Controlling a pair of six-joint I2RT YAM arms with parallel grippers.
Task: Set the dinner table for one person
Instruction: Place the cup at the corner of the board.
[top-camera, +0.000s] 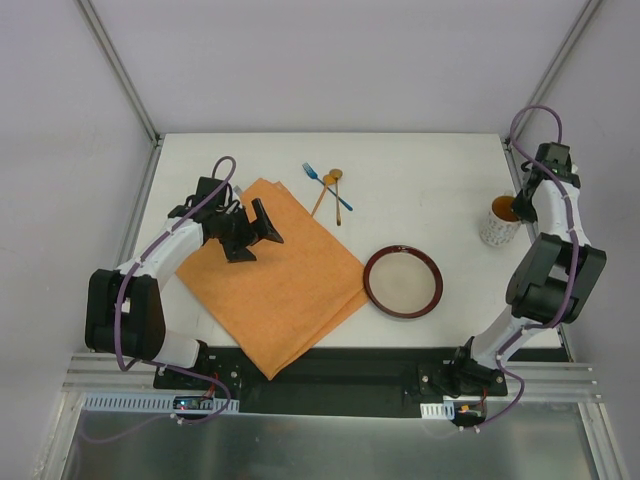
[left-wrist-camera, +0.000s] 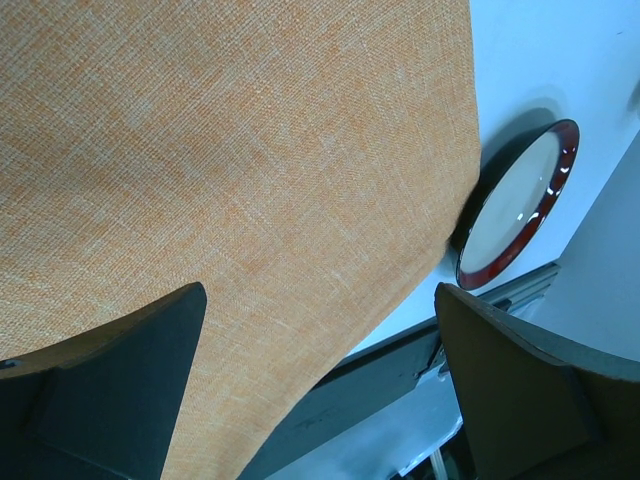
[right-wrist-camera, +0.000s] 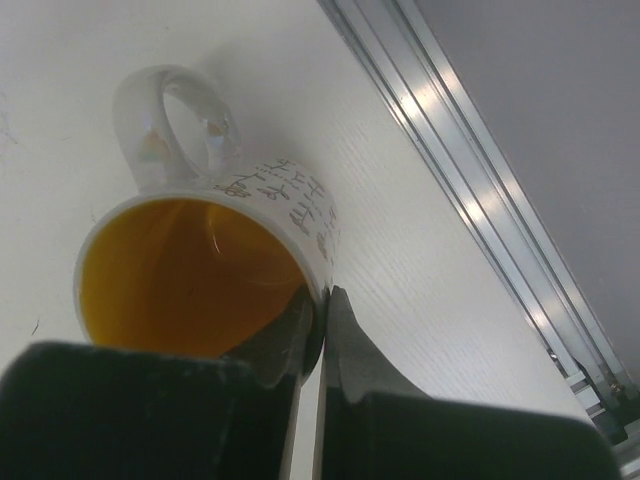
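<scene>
1. Closest to the overhead camera, at the table's near left, sits the left arm's base; its arm reaches up and inward to the left gripper (top-camera: 255, 232).
2. That left gripper (left-wrist-camera: 320, 300) has its jaws spread wide, with nothing between them. It hangs over the far left part of the orange placemat (top-camera: 270, 275); the fingers do not touch the cloth.
3. The orange placemat (left-wrist-camera: 250, 170) lies turned diagonally on the white dinner table (top-camera: 430, 170). Its near corner hangs past the table's front edge.
4. Beyond the placemat's far corner lie a blue fork (top-camera: 325, 180) and two wooden spoons (top-camera: 330, 195), crossing one another.
5. Right of the placemat rests a plate (top-camera: 366, 280) with a dark red rim and a pale centre, its rim right at the cloth's right corner.
6. Near the table's right edge stands a mug (top-camera: 497, 222), white with printed lettering and orange inside.
7. The right gripper (top-camera: 520, 205) pinches the mug's (right-wrist-camera: 290, 200) wall at the rim, about a quarter turn from the handle. The right gripper (right-wrist-camera: 318, 330) has one finger inside the cup and one outside.
</scene>
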